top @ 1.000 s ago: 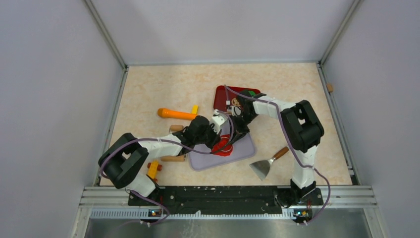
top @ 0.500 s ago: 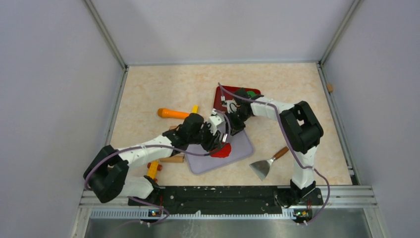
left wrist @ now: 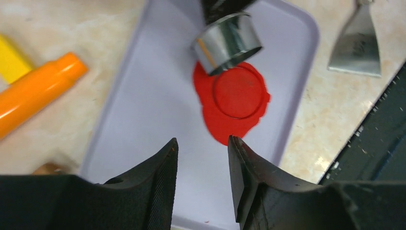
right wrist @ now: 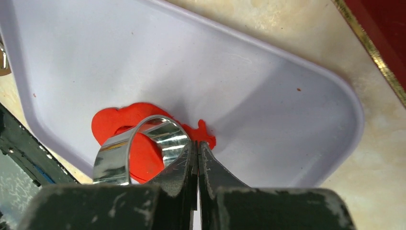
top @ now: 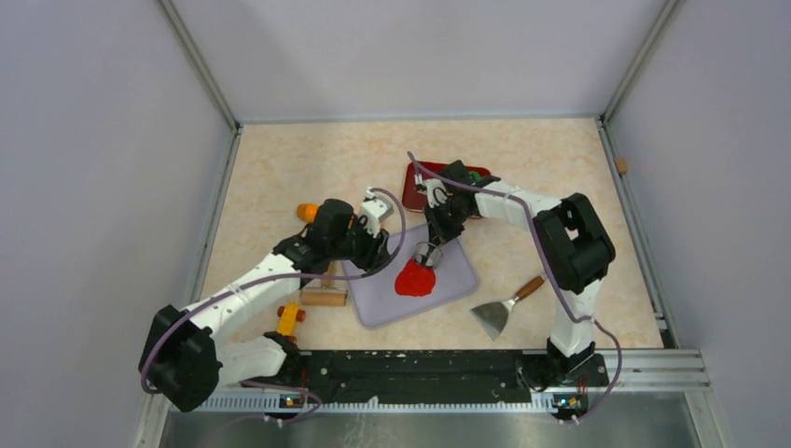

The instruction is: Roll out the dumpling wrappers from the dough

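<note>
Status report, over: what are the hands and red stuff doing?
Left gripper open, empty. Right gripper shut on ring, over dough. Dough flat on board, circle pressed in. Nothing blocking.

Bright, even light; blurred near edges

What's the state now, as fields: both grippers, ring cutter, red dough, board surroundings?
left gripper: open, empty, over lilac plastic board
right gripper: shut on wall of shiny metal ring cutter
cutter: tilted, above dough edge
dough: flattened bright red dough patch on board
wrapper: round disc outline pressed in patch, not lifted out
beside board: flat metal scraper, orange cylinder
</note>
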